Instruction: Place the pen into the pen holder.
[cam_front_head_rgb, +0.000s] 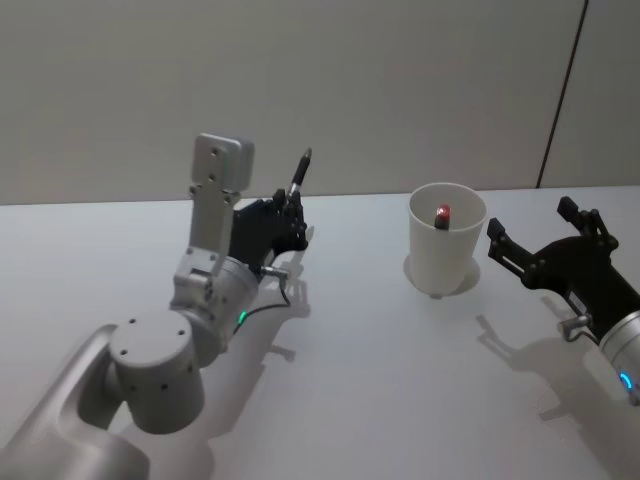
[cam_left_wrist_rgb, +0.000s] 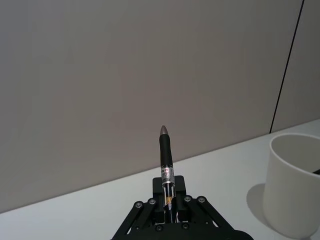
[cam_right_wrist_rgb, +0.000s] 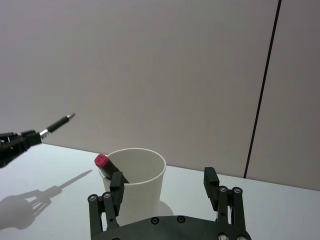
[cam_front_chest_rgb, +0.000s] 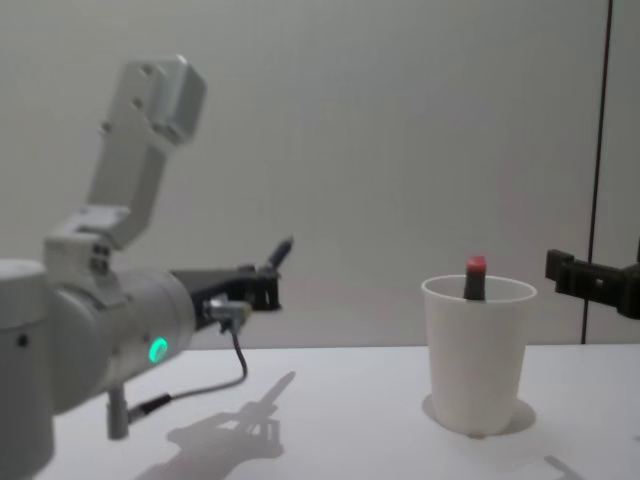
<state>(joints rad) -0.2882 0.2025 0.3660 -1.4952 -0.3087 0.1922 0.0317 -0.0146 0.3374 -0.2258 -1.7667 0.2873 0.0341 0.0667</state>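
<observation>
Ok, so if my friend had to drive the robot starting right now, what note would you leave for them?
The left gripper is shut on the pen. It holds the pen in the air to the left of the pen holder, with the tip pointing up and away.
The right gripper is open. It sits beside the holder on its right and is not touching it.
The pen holder stands upright on the table, with a red-topped marker already leaning inside.
Done: the pen is picked up.
Left: carry it over the holder, probably tip it downward, then let go.
</observation>
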